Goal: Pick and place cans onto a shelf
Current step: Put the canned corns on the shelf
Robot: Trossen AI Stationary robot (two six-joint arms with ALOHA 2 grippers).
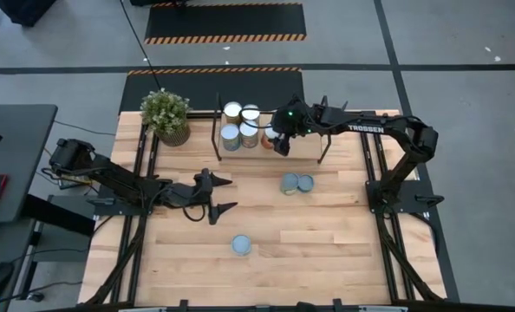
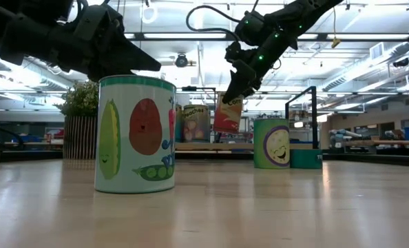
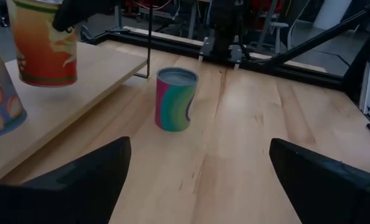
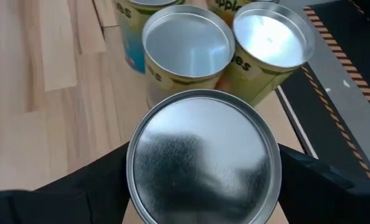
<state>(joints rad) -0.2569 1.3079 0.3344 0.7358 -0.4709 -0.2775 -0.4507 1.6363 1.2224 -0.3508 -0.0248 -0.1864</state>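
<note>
The shelf (image 1: 303, 149) stands at the table's far side, with several cans (image 1: 240, 122) upright on its left part. My right gripper (image 1: 279, 140) is over the shelf board, just right of those cans, shut on an orange-labelled can (image 2: 227, 114). Two cans (image 1: 297, 183) stand together on the table near the shelf, and one can (image 1: 241, 245) stands nearer the front. My left gripper (image 1: 220, 196) is open and empty at mid-table, left of the two cans. My right gripper pinches the can between its two fingers (image 4: 85, 186), on opposite sides of its wall just below the silver top (image 4: 203, 158). The fingers come from above, pointing down. The can hangs lifted clear of the shelf board (image 3: 79, 81), slightly tilted.
A potted green plant (image 1: 166, 115) stands at the far left, beside the shelf's left black frame (image 1: 216, 130). The shelf's right half is bare board. Bare wood lies along the near side of the table around the single can.
</note>
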